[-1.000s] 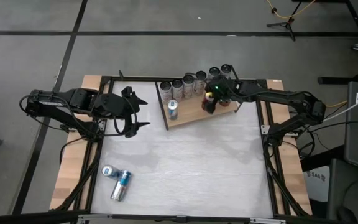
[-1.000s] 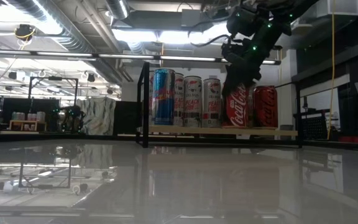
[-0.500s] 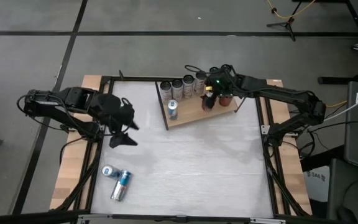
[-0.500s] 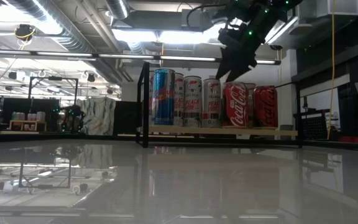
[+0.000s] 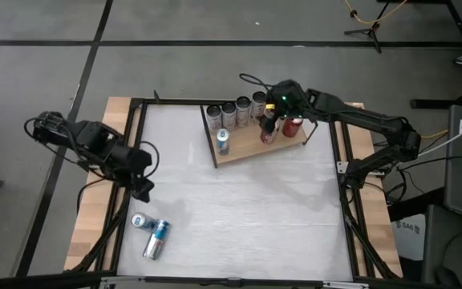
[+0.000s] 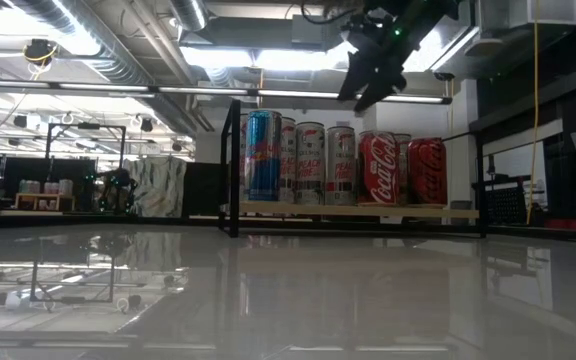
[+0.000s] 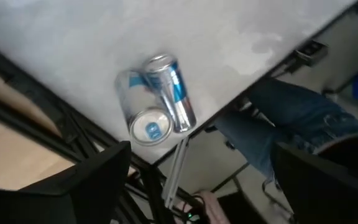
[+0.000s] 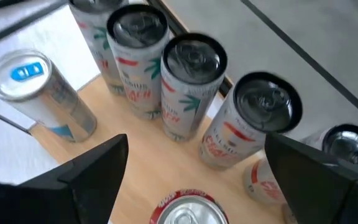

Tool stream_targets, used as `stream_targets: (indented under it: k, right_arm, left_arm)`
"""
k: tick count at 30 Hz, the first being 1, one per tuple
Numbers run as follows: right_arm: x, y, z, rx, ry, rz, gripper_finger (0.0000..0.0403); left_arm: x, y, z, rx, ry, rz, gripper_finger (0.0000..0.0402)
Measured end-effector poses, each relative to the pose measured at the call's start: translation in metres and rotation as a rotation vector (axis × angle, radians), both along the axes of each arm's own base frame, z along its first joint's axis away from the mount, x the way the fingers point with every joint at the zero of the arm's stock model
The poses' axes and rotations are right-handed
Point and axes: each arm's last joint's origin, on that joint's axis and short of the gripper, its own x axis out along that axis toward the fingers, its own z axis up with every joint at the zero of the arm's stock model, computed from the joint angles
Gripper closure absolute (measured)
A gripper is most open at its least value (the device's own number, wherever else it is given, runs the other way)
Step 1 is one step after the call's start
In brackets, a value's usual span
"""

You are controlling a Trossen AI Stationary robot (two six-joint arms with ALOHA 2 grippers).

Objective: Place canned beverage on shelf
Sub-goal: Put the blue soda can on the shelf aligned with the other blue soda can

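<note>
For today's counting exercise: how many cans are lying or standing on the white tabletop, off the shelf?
2: an upright can and a toppled can beside it, both near the table's left edge. None appears hidden.

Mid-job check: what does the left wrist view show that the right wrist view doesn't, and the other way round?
Only the left wrist view: two blue-and-silver cans off the shelf, one lying on its side beside one standing, near the white tabletop's edge, with a person's jeans-clad leg beyond it.
Only the right wrist view: the shelf with white cans standing in a row, a blue-topped can apart from them, and a red can's top nearest the camera.
Both: each gripper's own dark fingers, spread open and holding nothing, and a strip of the white tabletop.
</note>
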Motion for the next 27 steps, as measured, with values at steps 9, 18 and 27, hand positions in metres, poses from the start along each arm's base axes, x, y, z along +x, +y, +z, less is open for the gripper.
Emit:
stream_targets:
  k: [9,18,27]
  right_arm:
    - [0.004,0.004,0.014,0.095,-0.091,0.143,0.0036]
    - [0.006,0.013,0.016,0.278,-0.18,0.379,0.0036]
    - [0.013,0.029,0.018,0.297,-0.196,0.462,0.0035]
  left_arm:
    - [0.007,-0.037,-0.015,0.088,0.143,0.084,0.0025]
    - [0.022,-0.081,-0.043,0.179,0.299,0.032,0.0025]
    - [0.028,-0.106,-0.064,0.271,0.35,-0.026,0.0025]
